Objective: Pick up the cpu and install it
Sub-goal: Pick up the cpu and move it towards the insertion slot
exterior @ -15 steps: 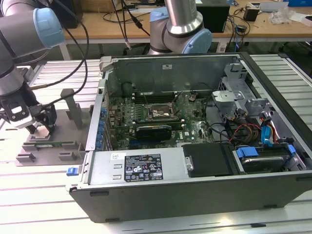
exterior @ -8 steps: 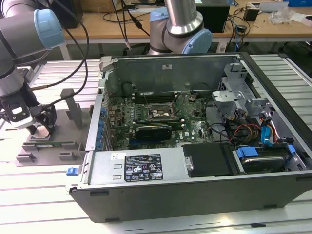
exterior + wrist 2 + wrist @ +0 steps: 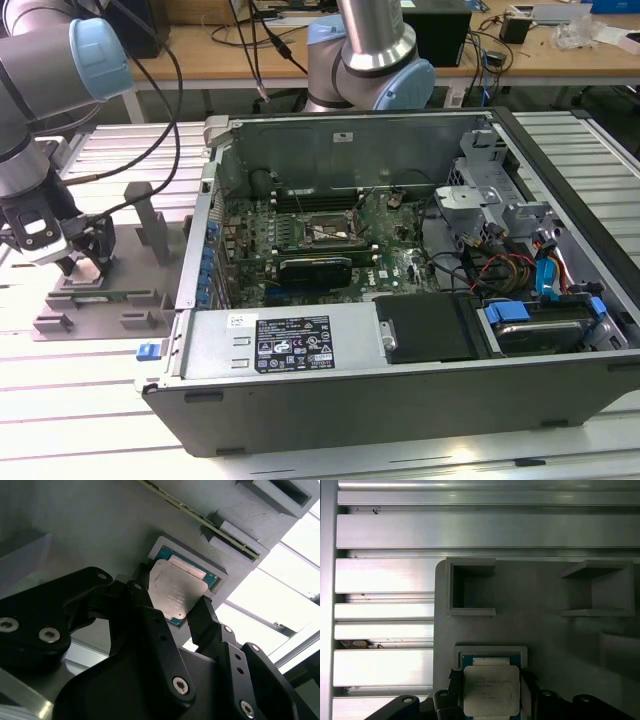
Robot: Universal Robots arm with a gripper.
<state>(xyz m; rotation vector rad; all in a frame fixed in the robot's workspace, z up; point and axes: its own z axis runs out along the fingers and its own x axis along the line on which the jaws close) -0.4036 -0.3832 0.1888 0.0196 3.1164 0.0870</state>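
Observation:
The cpu (image 3: 176,591) is a small square chip with a silver top and a green edge. It lies in a shallow square recess of the grey fixture tray (image 3: 110,298), at the exterior view's left, outside the computer case. My gripper (image 3: 82,262) is down on that tray. In both wrist views its black fingers (image 3: 141,600) press against two opposite edges of the chip, so my gripper (image 3: 172,599) is shut on it. The first wrist view shows the cpu (image 3: 490,691) from above, between the same fingers. The dark socket (image 3: 325,232) with its metal frame sits on the motherboard inside the case.
The open computer case (image 3: 400,400) lies on its side on the slatted metal table (image 3: 80,420), with drives and cables at its right end. Upright posts (image 3: 150,215) and square pockets (image 3: 470,587) rise from the tray near my gripper. A second robot arm (image 3: 370,60) stands behind the case.

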